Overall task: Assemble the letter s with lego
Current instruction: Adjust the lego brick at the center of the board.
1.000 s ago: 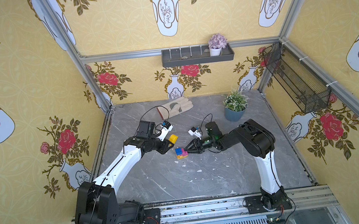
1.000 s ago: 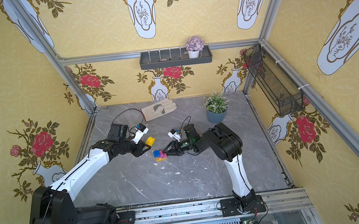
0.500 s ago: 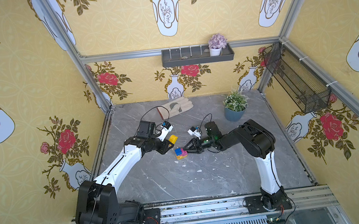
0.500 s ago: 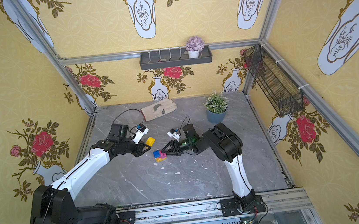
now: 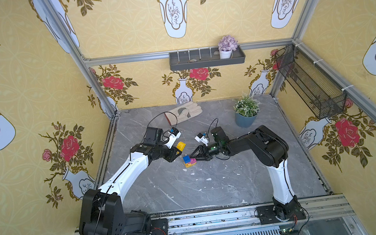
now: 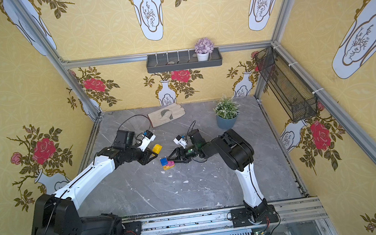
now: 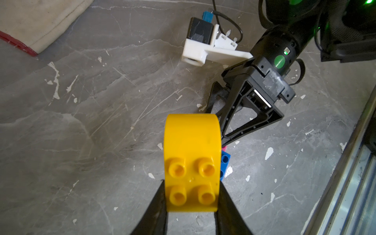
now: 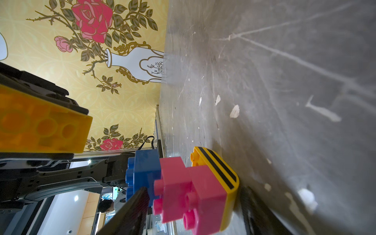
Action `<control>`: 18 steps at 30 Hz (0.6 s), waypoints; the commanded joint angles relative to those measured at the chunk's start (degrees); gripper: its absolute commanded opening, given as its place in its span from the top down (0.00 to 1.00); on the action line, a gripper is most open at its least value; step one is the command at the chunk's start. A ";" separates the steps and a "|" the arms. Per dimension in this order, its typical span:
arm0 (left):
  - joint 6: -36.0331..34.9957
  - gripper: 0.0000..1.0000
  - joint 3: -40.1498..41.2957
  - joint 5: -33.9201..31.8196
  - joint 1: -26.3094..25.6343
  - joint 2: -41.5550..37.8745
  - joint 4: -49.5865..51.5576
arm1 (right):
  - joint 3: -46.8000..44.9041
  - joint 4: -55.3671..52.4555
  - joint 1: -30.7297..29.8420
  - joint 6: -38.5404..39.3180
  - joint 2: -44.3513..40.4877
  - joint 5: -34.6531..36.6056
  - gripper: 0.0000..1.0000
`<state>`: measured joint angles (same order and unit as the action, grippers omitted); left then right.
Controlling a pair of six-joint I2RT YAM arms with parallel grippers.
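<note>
While the cluster [image 5: 190, 162] is only a small bright lump on the scuffed grey table [image 5: 213, 187] in both top views, black stripes on its yellow base are shown in the right wrist view, and four studs and a rounded end on the yellow brick [image 7: 192, 146] in the left. That brick is clamped in the left gripper [image 7: 191, 183], raised just beside the mid-table cluster, about which the right gripper [image 5: 193, 158] is spread.
</note>
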<state>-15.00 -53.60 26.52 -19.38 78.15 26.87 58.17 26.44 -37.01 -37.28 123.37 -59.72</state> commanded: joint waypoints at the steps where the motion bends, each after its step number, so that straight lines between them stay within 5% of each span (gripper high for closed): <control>1: -0.73 0.90 0.25 0.14 0.04 0.30 -0.51 | -1.01 -14.17 -0.15 5.89 2.56 14.00 0.29; 18: -0.55 0.89 -0.16 1.69 -0.47 0.59 0.78 | -2.15 -13.74 -0.49 6.54 2.25 15.24 0.33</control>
<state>-15.00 -53.60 26.92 -19.53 78.37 26.96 57.56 27.53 -37.26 -35.75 123.52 -59.55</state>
